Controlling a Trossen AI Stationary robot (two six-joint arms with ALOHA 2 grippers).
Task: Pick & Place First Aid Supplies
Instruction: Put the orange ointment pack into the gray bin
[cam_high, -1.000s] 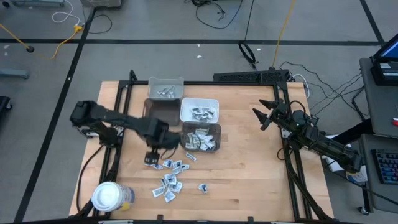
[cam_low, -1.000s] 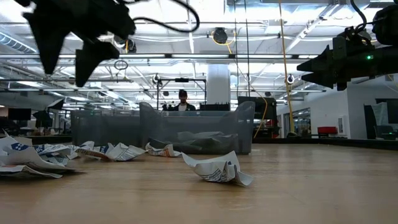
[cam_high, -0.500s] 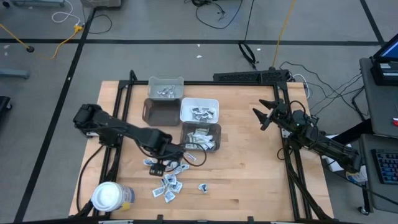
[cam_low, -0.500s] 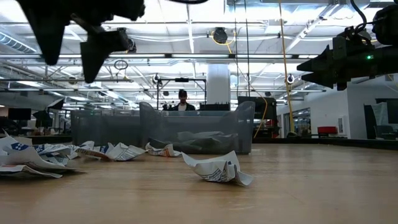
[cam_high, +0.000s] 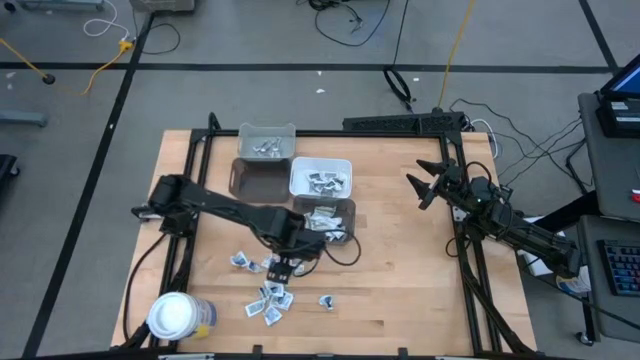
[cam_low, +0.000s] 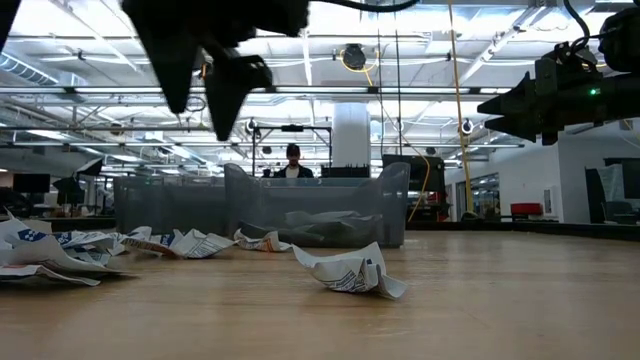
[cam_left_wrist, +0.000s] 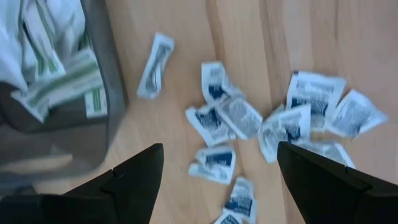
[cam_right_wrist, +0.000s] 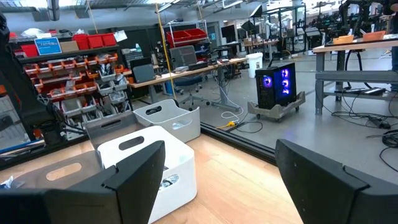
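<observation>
While the right hand (cam_high: 421, 186) waits wide open near the tabletop's (cam_high: 400, 270) right edge, the left hand (cam_high: 283, 268) hangs wide open and empty above loose packets (cam_left_wrist: 217, 118) scattered just beside the dark bin (cam_high: 345, 212).

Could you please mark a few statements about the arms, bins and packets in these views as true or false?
1. The left end effector hangs open over the loose packets on the table. True.
2. The left end effector holds a packet. False: nothing sits between its fingers.
3. The right end effector is open near the table's right side, away from the bins. True.
4. The white bin is empty. False: it holds packets.
5. The jar stands inside a bin. False: it stands on the table's near left corner.
</observation>
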